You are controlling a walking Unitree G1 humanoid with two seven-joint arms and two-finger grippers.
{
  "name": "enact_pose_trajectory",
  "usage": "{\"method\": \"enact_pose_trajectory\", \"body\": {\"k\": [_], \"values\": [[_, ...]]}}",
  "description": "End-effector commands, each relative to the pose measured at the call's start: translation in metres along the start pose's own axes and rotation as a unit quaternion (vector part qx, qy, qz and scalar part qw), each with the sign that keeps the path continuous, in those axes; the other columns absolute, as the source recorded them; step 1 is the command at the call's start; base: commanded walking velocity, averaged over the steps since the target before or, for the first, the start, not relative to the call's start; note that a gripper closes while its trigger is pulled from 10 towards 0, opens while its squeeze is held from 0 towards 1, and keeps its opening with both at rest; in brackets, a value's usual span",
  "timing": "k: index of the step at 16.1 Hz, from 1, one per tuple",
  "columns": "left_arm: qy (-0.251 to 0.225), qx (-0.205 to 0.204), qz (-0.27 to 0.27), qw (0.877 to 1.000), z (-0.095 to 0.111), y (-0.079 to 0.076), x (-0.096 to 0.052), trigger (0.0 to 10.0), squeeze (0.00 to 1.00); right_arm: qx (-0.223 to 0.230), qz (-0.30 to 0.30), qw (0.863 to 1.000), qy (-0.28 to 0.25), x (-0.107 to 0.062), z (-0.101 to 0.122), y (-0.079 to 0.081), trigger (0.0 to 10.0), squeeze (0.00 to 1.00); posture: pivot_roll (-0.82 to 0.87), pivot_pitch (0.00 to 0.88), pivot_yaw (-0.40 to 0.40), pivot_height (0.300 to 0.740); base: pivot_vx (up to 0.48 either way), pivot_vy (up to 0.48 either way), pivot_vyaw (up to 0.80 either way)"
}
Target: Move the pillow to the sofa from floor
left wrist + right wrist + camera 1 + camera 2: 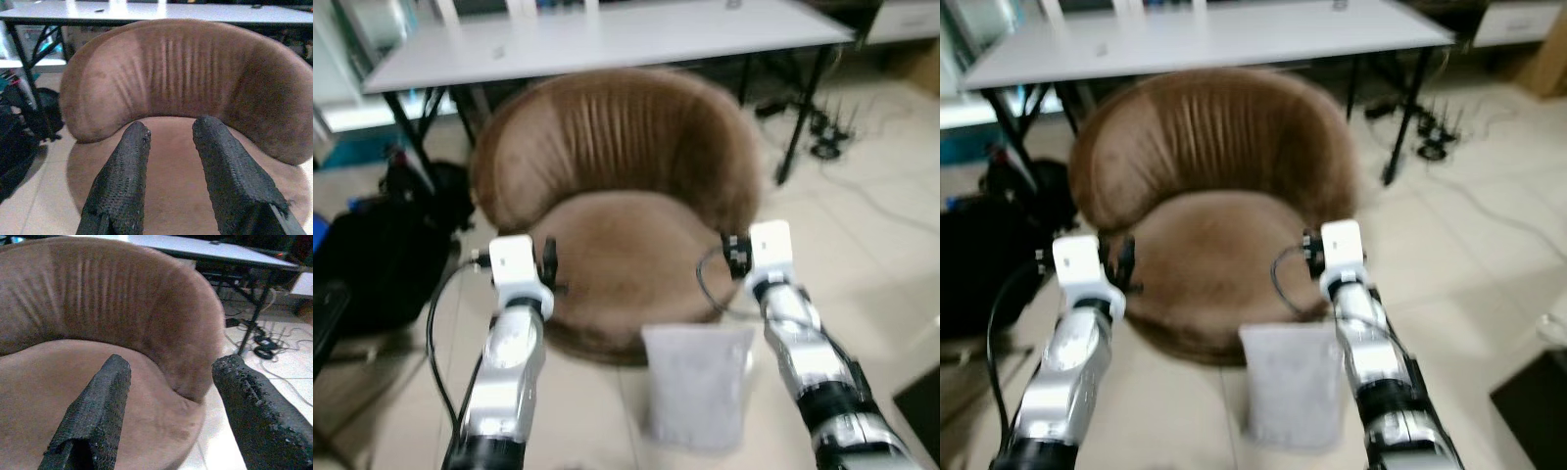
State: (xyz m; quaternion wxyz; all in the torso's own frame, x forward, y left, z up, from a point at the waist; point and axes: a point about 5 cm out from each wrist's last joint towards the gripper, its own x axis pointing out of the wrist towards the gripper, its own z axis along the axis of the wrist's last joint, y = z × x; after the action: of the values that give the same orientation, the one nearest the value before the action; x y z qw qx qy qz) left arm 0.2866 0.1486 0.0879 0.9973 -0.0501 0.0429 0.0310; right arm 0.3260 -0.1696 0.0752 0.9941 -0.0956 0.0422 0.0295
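A: What was hard to make out?

B: Both head views were soft with blur. The pillow showed as a pale grey rectangle with no sharp edges, and I could not read any pattern or seam on it. Its lower edge sat close to the bottom of the picture, and the right arm crossed just beside its right side. The dark bags to the robot's left were a black mass without clear outline.

A: Where was the pillow, and how did it lie?

B: On the tiled floor, right in front of the brown sofa, its top edge touching or nearly touching the sofa's base; I could not tell which. It looked taller than wide, long axis running from the robot toward the sofa. Whether it stood propped or lay flat I could not tell.

A: And the grippers?

B: The left gripper pointed at the seat, fingers apart with a narrow gap, holding nothing. The right gripper pointed at the sofa's right side, fingers spread wide, also empty. A white table stood behind the sofa, with cables on the floor to its right.
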Motion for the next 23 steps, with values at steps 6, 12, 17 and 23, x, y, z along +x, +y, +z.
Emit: {"method": "enact_pose_trajectory", "body": {"k": [6, 12, 17, 23], "values": [[-0.010, -0.008, -0.005, 1.000, 0.0030, -0.0033, 0.0006, 10.0, 0.00, -0.004, -0.009, 1.000, 0.000, -0.0004, -0.0011, -0.0067, 10.0, 0.00, -0.10, 0.000, 0.040, 0.740, 0.054, -0.059, 0.00], [-0.005, -0.015, -0.004, 1.000, 0.0008, -0.0036, -0.0004, 10.0, 0.00, -0.003, -0.009, 1.000, 0.002, -0.0010, -0.0018, -0.0071, 10.0, 0.00, -0.10, 0.000, 0.040, 0.740, 0.000, -0.217, 0.00], [-0.006, -0.013, -0.003, 1.000, 0.0006, -0.0034, -0.0015, 10.0, 0.00, 0.000, -0.008, 1.000, 0.000, -0.0008, -0.0014, -0.0066, 10.0, 0.00, -0.10, 0.000, 0.039, 0.740, 0.000, 0.000, 0.00], [-0.004, -0.012, -0.003, 1.000, -0.0004, -0.0032, -0.0027, 10.0, 0.00, 0.000, -0.008, 1.000, 0.001, -0.0016, -0.0024, -0.0070, 10.0, 0.00, -0.10, 0.000, 0.039, 0.740, 0.000, 0.000, 0.00]]}}
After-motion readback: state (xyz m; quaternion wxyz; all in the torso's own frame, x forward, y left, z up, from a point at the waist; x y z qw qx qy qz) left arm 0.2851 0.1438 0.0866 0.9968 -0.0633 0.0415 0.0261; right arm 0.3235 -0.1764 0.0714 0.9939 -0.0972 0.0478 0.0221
